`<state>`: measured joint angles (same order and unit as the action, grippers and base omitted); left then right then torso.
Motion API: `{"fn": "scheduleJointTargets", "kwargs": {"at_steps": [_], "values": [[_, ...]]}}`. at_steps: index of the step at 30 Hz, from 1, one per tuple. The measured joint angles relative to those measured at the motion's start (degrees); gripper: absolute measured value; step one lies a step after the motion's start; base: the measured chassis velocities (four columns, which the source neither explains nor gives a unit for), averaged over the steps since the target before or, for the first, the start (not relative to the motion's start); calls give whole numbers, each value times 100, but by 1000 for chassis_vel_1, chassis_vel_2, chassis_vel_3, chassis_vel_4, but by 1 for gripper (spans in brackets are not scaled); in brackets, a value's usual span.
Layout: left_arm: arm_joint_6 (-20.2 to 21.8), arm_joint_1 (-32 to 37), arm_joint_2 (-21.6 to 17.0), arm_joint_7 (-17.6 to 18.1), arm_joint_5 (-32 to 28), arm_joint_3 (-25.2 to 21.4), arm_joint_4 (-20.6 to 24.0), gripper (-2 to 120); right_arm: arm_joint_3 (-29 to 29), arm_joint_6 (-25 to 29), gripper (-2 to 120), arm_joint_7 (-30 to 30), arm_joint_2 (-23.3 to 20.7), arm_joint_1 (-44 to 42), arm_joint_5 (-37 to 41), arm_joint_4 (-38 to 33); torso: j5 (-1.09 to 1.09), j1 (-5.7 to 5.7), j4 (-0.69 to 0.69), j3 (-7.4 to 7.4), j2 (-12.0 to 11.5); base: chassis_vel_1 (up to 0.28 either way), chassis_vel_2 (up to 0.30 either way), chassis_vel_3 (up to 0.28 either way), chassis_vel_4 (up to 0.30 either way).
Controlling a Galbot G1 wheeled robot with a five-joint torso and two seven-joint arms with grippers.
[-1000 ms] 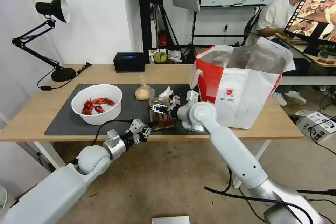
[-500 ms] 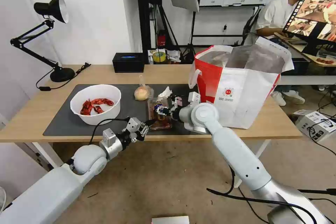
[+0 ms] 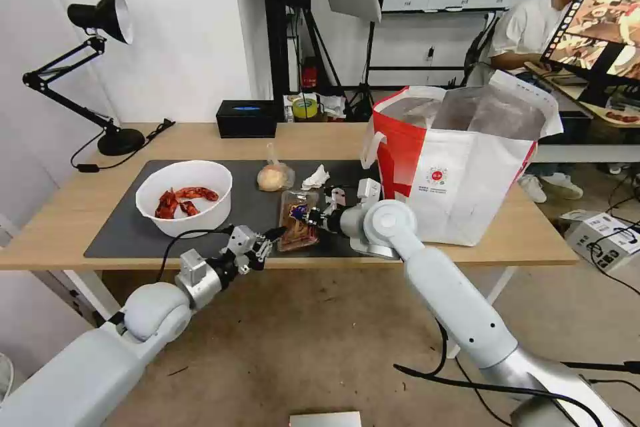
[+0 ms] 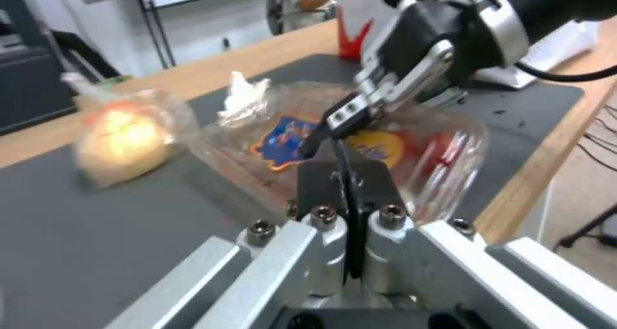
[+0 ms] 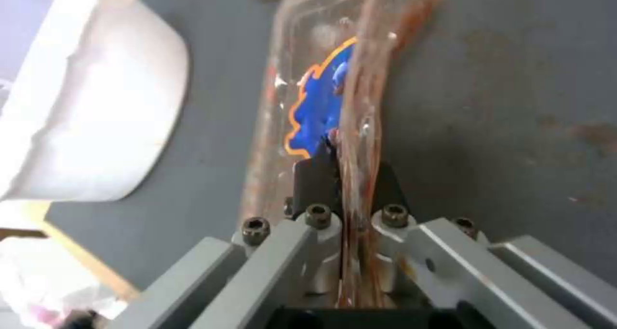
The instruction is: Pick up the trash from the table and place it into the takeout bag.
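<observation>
Inspection shows your left end effector closed and right end effector (image 3: 301,215) clamped on the edge of the clear plastic tray (image 3: 298,229), which sits on the dark mat (image 3: 120,240) just beside the takeout bag (image 3: 460,173).

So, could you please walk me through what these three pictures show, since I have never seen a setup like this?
This is a wheeled robot with two arms, each ending in a pinching tool. The wide picture comes from a camera on its head; the two close-ups come from cameras on its wrists.

On the table lies a dark mat with a white bowl of red scraps, a bagged bun, a crumpled tissue and a clear plastic tray. A white-and-red takeout bag stands open at the right.

The right tool is shut on the tray's edge. The left tool, fingers closed, sits at the tray's near side; whether it grips the tray I cannot tell.
</observation>
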<state>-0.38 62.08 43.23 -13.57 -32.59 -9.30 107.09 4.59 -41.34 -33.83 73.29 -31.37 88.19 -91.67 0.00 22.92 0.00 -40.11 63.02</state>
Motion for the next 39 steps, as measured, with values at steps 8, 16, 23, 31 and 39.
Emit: {"fn": "scheduleJointTargets", "kwargs": {"at_steps": [8, 16, 23, 31, 39], "values": [[-36, 860, 8, 19, -14, -1151, 393, 0, -105, 76, 0, 474, -283, 2, -386, -502, 0, 0, 0, 1, 0, 0, 0, 0, 0], [-100, 1804, 313, 1, 191, -1939, 604, 5, -369, 538, 0, 1077, -548, -122, -526, -1004, 1, 0, 1, 1, 0, 0, 0, 0, 0], [-285, 2546, 816, -59, 573, -2245, 809, 32, -671, 1827, 0, 1414, -738, -52, -388, -1570, 0, 0, 1, 1, 0, 0, 0, 0, 0], [-437, 2872, 1087, -53, 627, -2426, 942, 63, -1010, 3202, 0, 724, -986, 316, -864, -1709, 1, 0, 1, 1, 0, 0, 0, 0, 0], [-445, 2926, 1171, -45, 671, -2344, 949, 91, -1095, 3419, 0, 117, -1417, 444, -2536, -1403, 2, 0, 0, 1, 0, 0, 0, 0, 0]]}}
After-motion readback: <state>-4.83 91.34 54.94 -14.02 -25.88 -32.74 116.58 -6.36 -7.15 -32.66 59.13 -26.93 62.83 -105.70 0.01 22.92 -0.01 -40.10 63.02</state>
